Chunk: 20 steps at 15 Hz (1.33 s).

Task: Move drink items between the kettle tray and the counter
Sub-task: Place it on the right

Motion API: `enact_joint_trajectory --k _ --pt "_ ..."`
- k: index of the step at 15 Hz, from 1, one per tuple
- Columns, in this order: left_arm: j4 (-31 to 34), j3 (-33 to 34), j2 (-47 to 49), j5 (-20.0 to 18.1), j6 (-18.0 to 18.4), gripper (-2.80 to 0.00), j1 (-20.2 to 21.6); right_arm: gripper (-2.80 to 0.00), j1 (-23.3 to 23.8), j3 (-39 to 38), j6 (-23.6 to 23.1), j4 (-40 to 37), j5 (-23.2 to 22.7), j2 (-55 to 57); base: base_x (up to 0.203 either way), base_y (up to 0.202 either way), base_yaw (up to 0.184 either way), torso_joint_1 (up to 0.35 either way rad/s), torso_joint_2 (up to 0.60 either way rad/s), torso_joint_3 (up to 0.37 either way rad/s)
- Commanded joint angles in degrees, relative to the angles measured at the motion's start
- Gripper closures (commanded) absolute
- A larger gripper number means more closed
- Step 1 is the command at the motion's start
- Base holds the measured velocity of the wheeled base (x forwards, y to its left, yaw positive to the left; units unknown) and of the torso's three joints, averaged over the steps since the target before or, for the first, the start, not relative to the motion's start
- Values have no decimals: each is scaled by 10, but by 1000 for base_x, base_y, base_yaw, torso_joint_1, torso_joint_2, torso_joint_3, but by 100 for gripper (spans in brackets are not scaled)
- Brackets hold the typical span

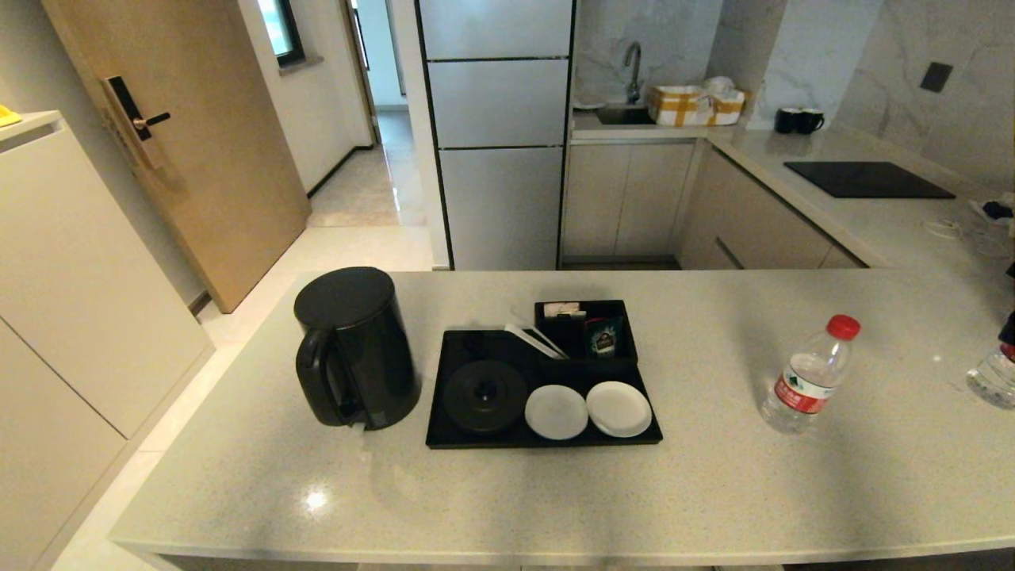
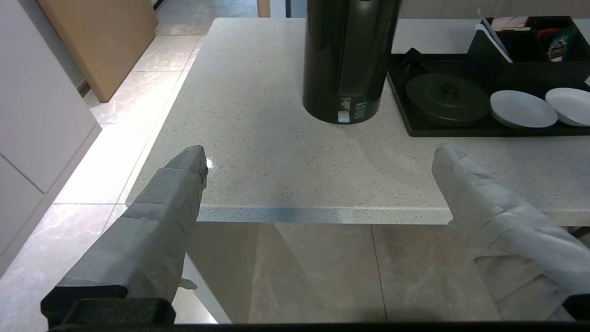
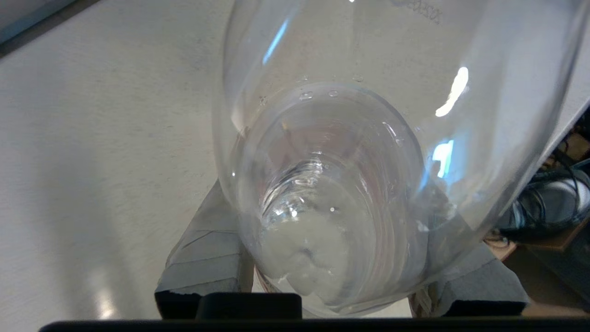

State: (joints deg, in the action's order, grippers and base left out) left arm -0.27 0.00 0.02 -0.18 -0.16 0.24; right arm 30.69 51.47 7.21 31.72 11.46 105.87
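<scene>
Your counter (image 1: 476,492) of pale speckled stone runs across a small kitchen. One water bottle (image 1: 809,377) stands upright on it, well right of the kettle tray (image 1: 452,432). You hold the second bottle (image 3: 341,175) in the right gripper (image 3: 341,281), fingers (image 3: 207,263) clamped on its clear body, at the counter's far right edge. Two white saucers (image 1: 587,410) rest on the tray; the black kettle (image 1: 353,345) stands just left of it. Your left gripper (image 2: 318,184) hangs before the counter's near edge, fingers spread wide.
</scene>
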Motion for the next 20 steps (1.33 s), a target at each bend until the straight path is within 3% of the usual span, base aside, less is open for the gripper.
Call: enact_joint_trajectory --k 1,5,10,14,20 --pt "0 0 0 0 0 -280 0 0 -7 -24 -15 104 2 76 0 0 0 0 0 0" --pt "0 0 0 0 0 -280 0 0 -40 -34 -77 291 36 211 0 0 0 0 0 0" --pt "6 -1 0 1 2 -280 0 0 -66 -1 -127 436 100 362 0 0 0 0 0 0" --pt "8 -2 1 1 3 -280 0 0 -73 12 -114 458 120 417 0 0 0 0 0 0" --pt "8 -2 1 1 3 -280 0 0 -63 9 -105 448 120 389 0 0 0 0 0 0"
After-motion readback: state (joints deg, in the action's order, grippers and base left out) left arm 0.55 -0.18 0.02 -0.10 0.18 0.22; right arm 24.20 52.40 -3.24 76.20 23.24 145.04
